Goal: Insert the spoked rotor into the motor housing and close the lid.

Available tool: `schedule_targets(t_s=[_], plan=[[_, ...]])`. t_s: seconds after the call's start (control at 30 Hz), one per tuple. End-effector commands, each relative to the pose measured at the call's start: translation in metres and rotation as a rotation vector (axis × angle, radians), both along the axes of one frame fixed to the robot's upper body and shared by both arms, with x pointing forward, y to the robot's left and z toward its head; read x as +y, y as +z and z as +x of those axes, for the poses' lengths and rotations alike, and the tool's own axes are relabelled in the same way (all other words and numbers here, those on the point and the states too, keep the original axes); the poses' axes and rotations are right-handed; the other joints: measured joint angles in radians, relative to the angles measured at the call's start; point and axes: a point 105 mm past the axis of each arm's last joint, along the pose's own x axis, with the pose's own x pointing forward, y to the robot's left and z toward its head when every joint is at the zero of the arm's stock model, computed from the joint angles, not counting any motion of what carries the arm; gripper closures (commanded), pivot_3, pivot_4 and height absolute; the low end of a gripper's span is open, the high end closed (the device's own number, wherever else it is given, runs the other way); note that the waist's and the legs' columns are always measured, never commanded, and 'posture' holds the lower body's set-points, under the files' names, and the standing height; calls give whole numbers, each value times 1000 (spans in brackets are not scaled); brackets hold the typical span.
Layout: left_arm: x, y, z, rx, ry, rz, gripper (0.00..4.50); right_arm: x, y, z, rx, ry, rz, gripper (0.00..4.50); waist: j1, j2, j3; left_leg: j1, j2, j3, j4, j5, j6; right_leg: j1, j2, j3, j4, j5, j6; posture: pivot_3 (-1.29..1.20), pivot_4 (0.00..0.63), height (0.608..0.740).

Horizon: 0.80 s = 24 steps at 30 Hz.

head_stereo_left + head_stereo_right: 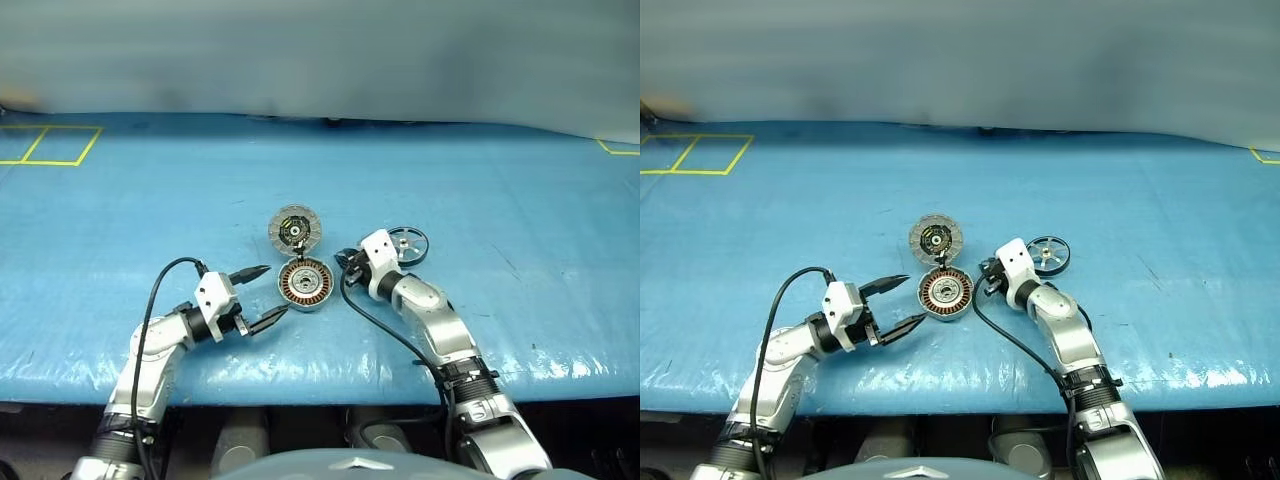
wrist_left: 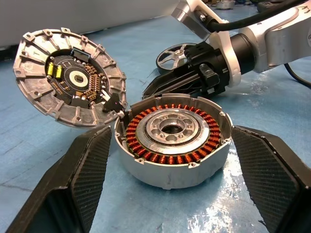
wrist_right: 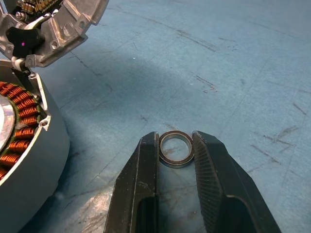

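The motor housing (image 1: 306, 285) stands open on the blue table, its copper windings (image 2: 146, 150) showing. Its lid (image 1: 295, 230) is hinged up at the far side, inner face toward me. The spoked rotor (image 1: 408, 245) lies flat to the right of the housing, behind my right wrist. My left gripper (image 1: 276, 289) is open, its fingers pointing at the housing from the left and not touching it. My right gripper (image 3: 175, 137) rests low on the table just right of the housing, shut on a small metal ring (image 3: 176, 154).
The blue table cover (image 1: 500, 320) runs wide to both sides, with its front edge close below my arms. Yellow tape squares (image 1: 50, 145) mark the far left corner. A black cable (image 1: 370, 320) loops beside my right forearm.
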Motion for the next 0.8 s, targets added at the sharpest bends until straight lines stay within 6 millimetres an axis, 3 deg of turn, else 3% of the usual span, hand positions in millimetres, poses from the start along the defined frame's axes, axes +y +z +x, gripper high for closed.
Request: schedule_targets(t_s=[0.03,0.2,0.37,0.57,0.8], plan=[[-3,0,-3,-22,-11,-11,349,2,22,-6,-72,38,69,3854,0,0,0,0,0,0,-1,0,0,0,0,0,0,0,0,0,150,740],[-4,-1,-5,-25,-16,-17,349,11,48,-19,-158,141,95,3854,-3,0,0,-1,0,0,-2,0,0,-2,0,0,0,0,0,0,150,740],[-5,-1,-5,-32,-21,-16,349,29,62,-34,-187,277,106,3854,-4,0,0,-1,1,0,-3,0,0,-2,1,0,0,-1,-1,0,150,740],[-6,-2,-6,-37,-20,-14,349,49,53,-45,-139,375,103,3854,-3,0,0,-1,1,0,-3,0,0,-2,0,0,-1,-1,-2,0,150,740],[-6,-2,-7,-43,-12,-9,349,58,42,-48,-96,403,101,3854,-3,0,1,-1,1,0,-3,0,0,-3,0,0,-1,-2,-3,0,150,740]])
